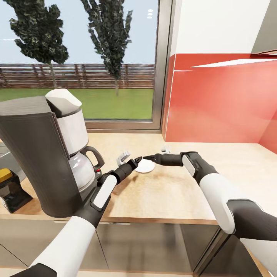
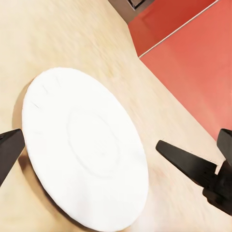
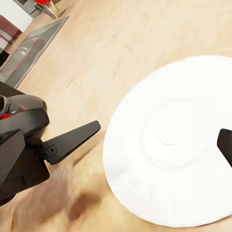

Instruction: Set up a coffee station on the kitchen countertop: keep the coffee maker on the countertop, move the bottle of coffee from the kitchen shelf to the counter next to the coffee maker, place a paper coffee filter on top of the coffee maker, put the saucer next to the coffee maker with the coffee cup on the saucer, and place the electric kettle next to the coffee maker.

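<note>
Step in hand, as judged: the saucer (image 1: 145, 166) stage. It lies flat on the table (image 1: 181, 192), at abt 3 o'clock from the coffee maker (image 1: 42, 154), near it but apart.

Left gripper (image 1: 129, 158) and right gripper (image 1: 148, 157) meet tip to tip over the plate's rim. Left wrist view: saucer (image 2: 84, 147) sits between spread fingers (image 2: 186, 162), nothing clamped. Right wrist view: fingers (image 3: 72, 140) likewise apart, saucer (image 3: 169, 140) between them, no contact visible. Both open, holding nothing.

Containers: saucer bare, no cup on it. Glass carafe (image 1: 82, 169) in the maker, contents cannot be told. Yellow-lidded bottle of coffee (image 1: 9, 186) stands at 9 o'clock of the maker, partly hidden.

Next move calls for: withdraw both arms w/o nudging the plate, then fetch the cup; kettle presumably outstanding
</note>
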You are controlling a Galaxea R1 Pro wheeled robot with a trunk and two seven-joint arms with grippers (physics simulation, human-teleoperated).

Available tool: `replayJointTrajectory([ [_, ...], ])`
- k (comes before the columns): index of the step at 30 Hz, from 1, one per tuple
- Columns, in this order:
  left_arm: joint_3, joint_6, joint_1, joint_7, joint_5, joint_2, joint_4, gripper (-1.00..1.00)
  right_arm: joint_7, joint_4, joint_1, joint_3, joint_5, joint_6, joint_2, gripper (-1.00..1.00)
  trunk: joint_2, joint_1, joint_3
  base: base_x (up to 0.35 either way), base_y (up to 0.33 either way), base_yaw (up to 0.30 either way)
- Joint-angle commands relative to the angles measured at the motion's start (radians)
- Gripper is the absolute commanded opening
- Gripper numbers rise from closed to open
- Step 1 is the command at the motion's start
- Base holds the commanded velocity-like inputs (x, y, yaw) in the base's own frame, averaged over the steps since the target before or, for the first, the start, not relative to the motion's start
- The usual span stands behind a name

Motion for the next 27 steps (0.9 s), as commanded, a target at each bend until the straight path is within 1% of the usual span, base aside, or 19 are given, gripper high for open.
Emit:
replayJointTrajectory([
  [1, -0.001, 0.003, 0.0, 0.009, 0.01, 0.0, -0.002, 1.0, -0.002, 0.001, -0.001, 0.004, -0.009, 0.007, 0.0, 1.0, -0.001, 0.0, -0.001, 0.0, 0.0, 0.0],
  [4, -0.002, 0.003, 0.0, 0.009, 0.01, 0.0, -0.002, 1.0, -0.003, 0.003, -0.001, 0.004, -0.009, 0.006, 0.0, 1.0, -0.001, 0.0, -0.001, 0.0, 0.0, 0.0],
  [10, -0.002, 0.003, 0.0, 0.009, 0.01, 0.0, -0.002, 1.0, -0.036, 0.003, -0.001, 0.002, -0.009, 0.006, -0.001, 1.0, -0.001, 0.0, -0.001, 0.0, 0.0, 0.0],
  [23, -0.002, 0.003, -0.001, 0.009, 0.01, 0.0, -0.002, 1.0, -0.047, -0.002, -0.001, 0.003, -0.008, 0.007, -0.02, 1.0, -0.001, 0.0, -0.001, 0.0, 0.0, 0.0],
  [24, -0.003, 0.003, -0.001, 0.009, 0.01, 0.0, -0.002, 1.0, -0.059, -0.001, -0.001, 0.003, -0.008, 0.007, -0.025, 1.0, -0.001, 0.0, -0.001, 0.0, 0.0, 0.0],
  [26, -0.003, 0.003, -0.001, 0.009, 0.01, 0.0, -0.002, 1.0, -0.077, -0.001, -0.001, 0.003, -0.008, 0.007, -0.026, 1.0, -0.001, 0.0, -0.001, 0.0, 0.0, 0.0],
  [27, -0.003, 0.003, -0.001, 0.009, 0.01, 0.0, -0.002, 1.0, -0.105, -0.001, -0.001, 0.003, -0.008, 0.007, -0.025, 1.0, -0.001, 0.0, -0.001, 0.0, 0.0, 0.0],
])
